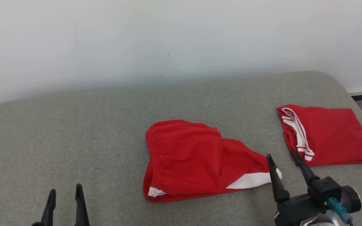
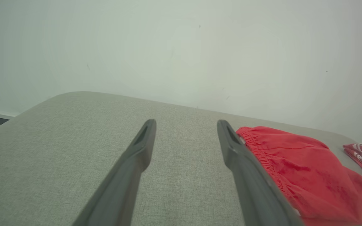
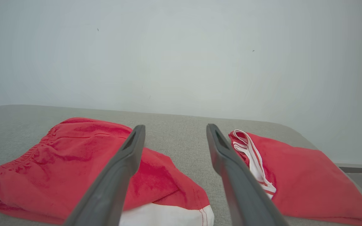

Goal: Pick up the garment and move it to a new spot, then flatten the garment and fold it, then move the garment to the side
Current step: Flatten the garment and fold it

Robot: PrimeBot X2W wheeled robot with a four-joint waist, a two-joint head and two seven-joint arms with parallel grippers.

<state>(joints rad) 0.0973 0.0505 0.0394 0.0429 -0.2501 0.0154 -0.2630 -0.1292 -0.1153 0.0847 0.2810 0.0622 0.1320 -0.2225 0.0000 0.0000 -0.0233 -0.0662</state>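
The red shorts (image 1: 193, 160) lie near the middle of the grey cushion (image 1: 74, 131), loosely spread and rumpled. The gathered waistband is toward the robot's left and a white band at the leg hem toward its right. One leg seems folded under the other, but how the layers lie cannot be made out.

In the left wrist view the shorts (image 2: 294, 163) run off the bottom right corner, and one dark finger covers part of the waistband. In the right wrist view one finger crosses the shorts (image 3: 74, 157) and hides their middle.

The right gripper (image 1: 281, 154) stands at the hem end of the shorts, fingers spread with nothing between them (image 3: 175, 127). One fingertip overlaps the white band; whether it touches the cloth is unclear.

Just past it lies a folded red garment (image 1: 331, 135) with white trim, apart from the shorts.

The left gripper (image 1: 66, 188) sits at the lower left, well apart from the shorts, fingers spread over bare cushion (image 2: 186, 121). Its body is cut off by the bottom edge. A pale wall (image 1: 168, 37) stands behind.
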